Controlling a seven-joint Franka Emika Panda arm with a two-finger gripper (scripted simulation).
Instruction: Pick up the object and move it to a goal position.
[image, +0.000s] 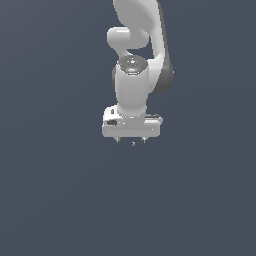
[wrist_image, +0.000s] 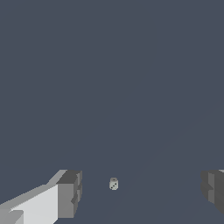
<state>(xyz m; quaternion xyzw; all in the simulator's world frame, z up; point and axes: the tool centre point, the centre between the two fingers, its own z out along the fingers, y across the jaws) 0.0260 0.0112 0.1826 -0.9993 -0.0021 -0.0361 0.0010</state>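
The object (wrist_image: 113, 184) is a very small pale piece with dark dots, like a die, lying on the dark grey floor. In the wrist view it sits between my two fingers (wrist_image: 70, 192), nearer the one with the white body. In the exterior view it shows only as a tiny pale speck (image: 133, 144) just under the hand. My gripper (image: 131, 140) points straight down above it, jaws wide apart and empty; it also shows in the wrist view (wrist_image: 142, 190). No goal marker shows in either view.
The white arm (image: 132, 85) rises behind the hand in the exterior view. The plain dark grey floor (image: 60, 200) fills the rest of both views.
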